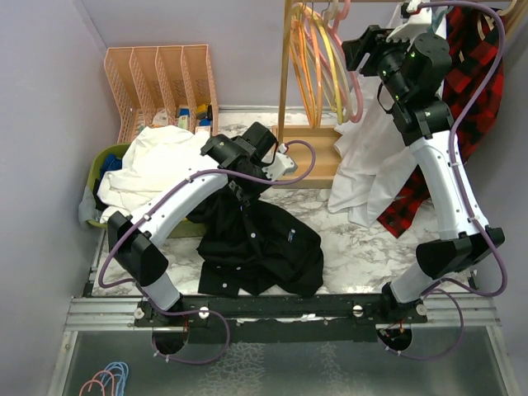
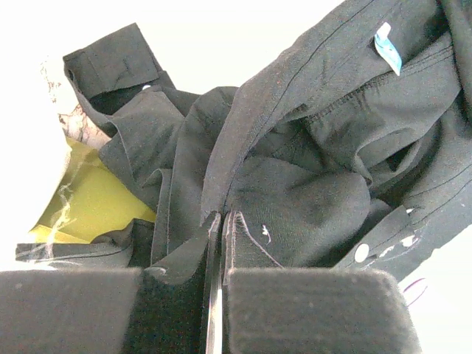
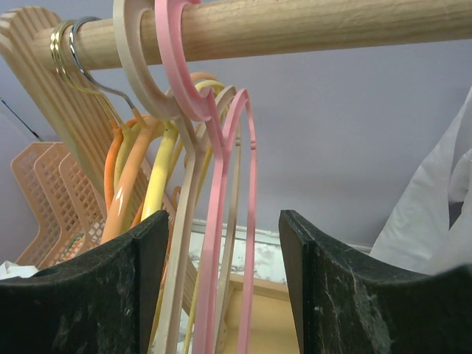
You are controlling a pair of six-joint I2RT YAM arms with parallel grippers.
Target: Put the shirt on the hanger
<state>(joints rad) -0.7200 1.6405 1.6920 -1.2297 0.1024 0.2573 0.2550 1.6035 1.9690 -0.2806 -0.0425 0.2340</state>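
While the left gripper point(image 2: 219, 243) is clamped on a fold of the shirt point(image 2: 310, 199), the rest of the cloth lies heaped just beyond its fingertips, arm bent low. Right gripper point(image 3: 225, 221) is partly open and holds nothing, arm raised; the hanger point(image 3: 175, 59) hangs ahead of its gap, hooked on the wooden rod point(image 3: 295, 26) above.

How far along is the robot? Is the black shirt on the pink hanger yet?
Not yet. Nothing looks finished. In hand: the left hand is pinched shut on the shirt, which lies crumpled on the table; the right hand is open just short of the pink hanger, which hangs on the wooden rod. Left: take the hanger down and put the shirt on it.
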